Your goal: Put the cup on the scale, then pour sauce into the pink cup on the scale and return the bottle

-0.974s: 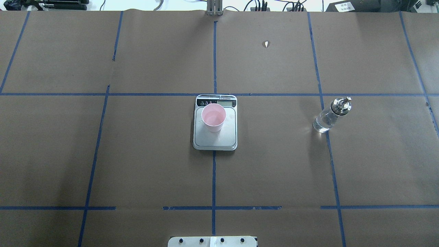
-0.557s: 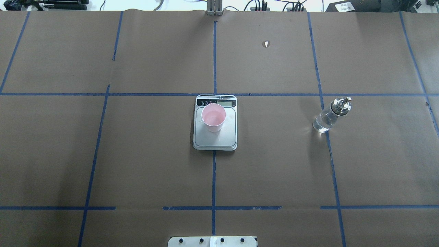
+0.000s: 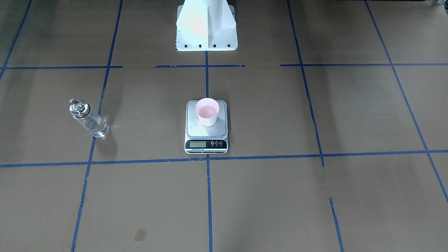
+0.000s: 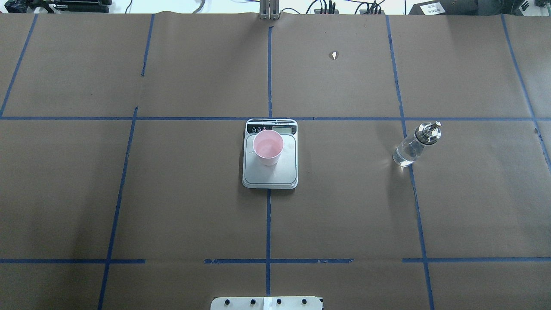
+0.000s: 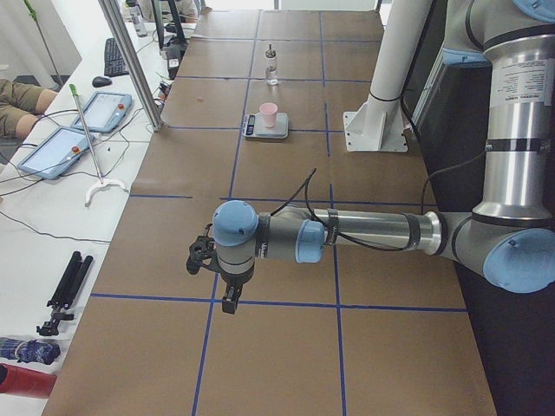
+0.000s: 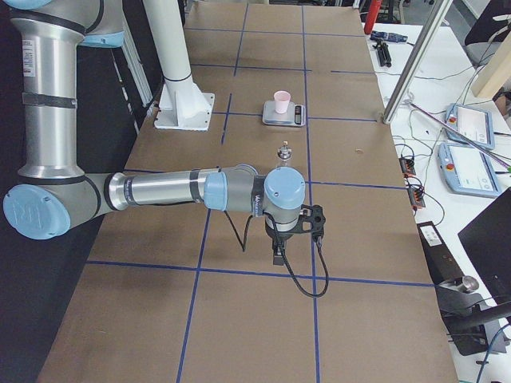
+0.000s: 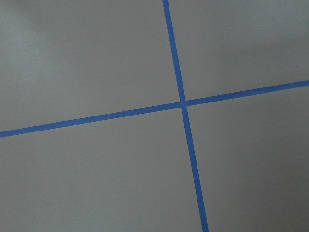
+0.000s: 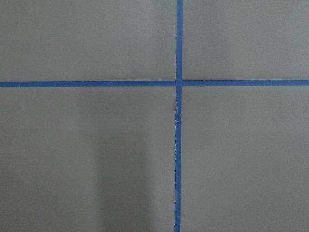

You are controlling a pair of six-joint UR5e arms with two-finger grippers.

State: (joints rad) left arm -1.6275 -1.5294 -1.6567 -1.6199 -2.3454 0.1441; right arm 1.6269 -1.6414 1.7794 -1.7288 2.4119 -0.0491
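The cup point(image 4: 267, 146) stands upright on the scale point(image 4: 284, 177); the bottle point(image 4: 413, 145) stands upright, well apart, on my right; my left gripper point(image 5: 227, 305) and right gripper point(image 6: 277, 257) hang far off, spread or clenched I cannot tell; if sauce is unpoured, my right arm must reach the bottle.

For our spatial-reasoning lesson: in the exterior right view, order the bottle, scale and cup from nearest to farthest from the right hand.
1. bottle, nearest, just beyond the right hand.
2. scale and cup, farther along the table; cup stands on scale, too close to call.
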